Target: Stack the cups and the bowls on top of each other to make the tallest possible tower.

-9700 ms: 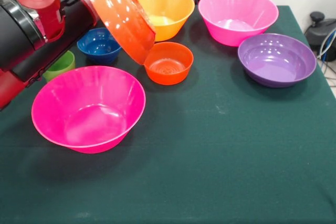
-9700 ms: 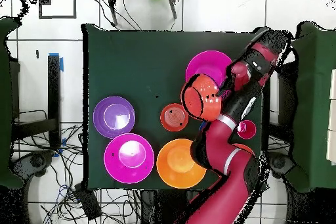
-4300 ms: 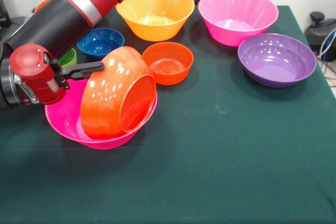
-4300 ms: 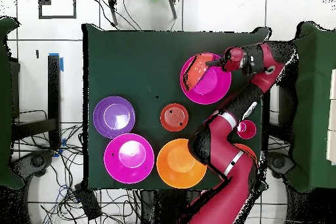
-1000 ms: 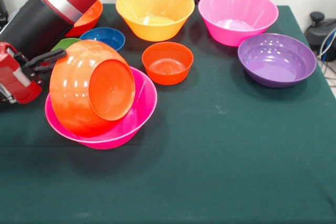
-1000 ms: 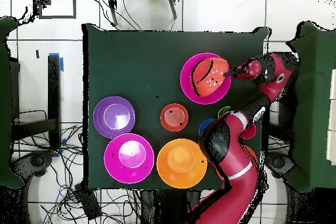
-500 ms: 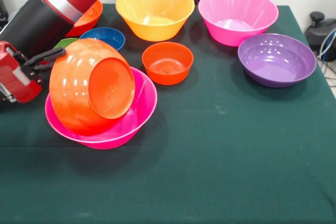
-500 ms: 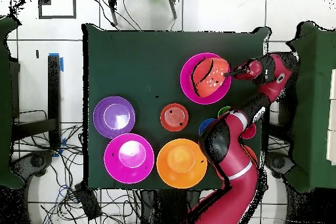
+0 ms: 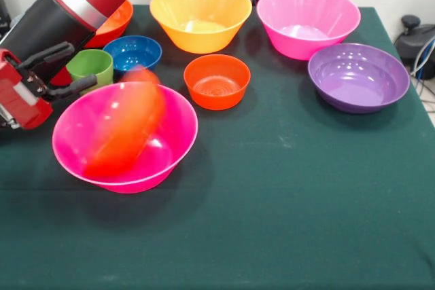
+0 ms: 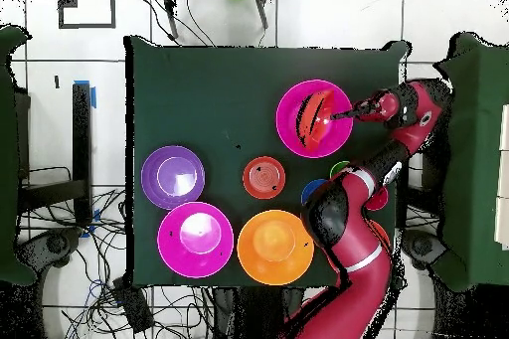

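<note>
Change since half a second earlier: the medium red-orange glossy plastic bowl (image 9: 122, 123), then held on its side above the rim, had left the claw and was a blurred streak tumbling inside the large magenta glossy plastic bowl (image 9: 178, 142). The lime green ridged plastic tumbler (image 9: 90, 66), partly hidden before, was now uncovered.

Gripper (image 9: 76, 67): two black fingers spread apart, holding nothing, just beside the magenta bowl's rim.

Location of tower: left of the middle of the dark green cloth-covered table (image 9: 285, 195), red-orange bowl within the magenta one, not yet settled; whether upright or tilted could not be told.

Other stock, well apart: small blue bowl (image 9: 133, 52), small orange-red bowl (image 9: 217, 81), large light orange bowl (image 9: 200, 15), second large magenta bowl (image 9: 307, 20), purple bowl (image 9: 358, 76), second red-orange bowl (image 9: 115, 22).

Risks, as judged: the dropped bowl might come to rest canted or upside down, spoiling the nest; its momentum might rock the magenta bowl; the open fingers, so close, might clip the rim on withdrawal.
</note>
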Controlling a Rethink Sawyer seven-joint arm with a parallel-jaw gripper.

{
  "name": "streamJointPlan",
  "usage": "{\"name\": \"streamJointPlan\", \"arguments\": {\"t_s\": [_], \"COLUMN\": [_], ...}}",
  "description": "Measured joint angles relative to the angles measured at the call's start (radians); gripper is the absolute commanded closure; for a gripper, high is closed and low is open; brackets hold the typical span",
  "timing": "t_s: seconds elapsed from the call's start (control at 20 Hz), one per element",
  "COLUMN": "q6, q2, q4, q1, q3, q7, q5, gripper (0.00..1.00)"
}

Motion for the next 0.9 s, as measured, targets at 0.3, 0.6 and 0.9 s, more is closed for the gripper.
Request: {"name": "streamJointPlan", "arguments": {"t_s": [0.3,0.6,0.9], "q6": [0.045,0.052,0.052], "q2": [0.0,0.0,-0.001], "q4": [0.0,0.0,0.0], "q1": [0.0,0.0,0.0], "q3": [0.0,0.001,-0.003], "q7": [-0.036,-0.053,-0.072], "q5": [0.0,0.0,0.0], "gripper": [0.0,0.0,0.0]}}
